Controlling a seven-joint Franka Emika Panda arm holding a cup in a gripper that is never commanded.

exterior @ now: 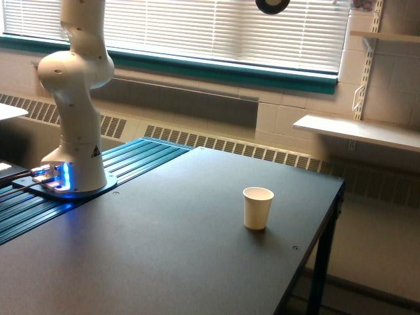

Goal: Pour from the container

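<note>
Only the bottom of the clear plastic container shows, at the top edge right of the window, and my gripper is out of view. Only the white arm base [72, 151] shows, at the exterior view's left, with its upper links rising out of the top of the frame. A dark round part [272, 5] pokes in at the top edge, and I cannot tell what it is. An opaque cream-white paper cup [258, 208] stands upright on the dark table [184, 249], right of centre; nothing is visible inside it.
The table's right edge [328, 223] drops off close to the paper cup. A ribbed teal-lit strip [131, 161] runs beside the arm base. Behind are a radiator grille, window blinds and wall shelves [357, 131] at the right.
</note>
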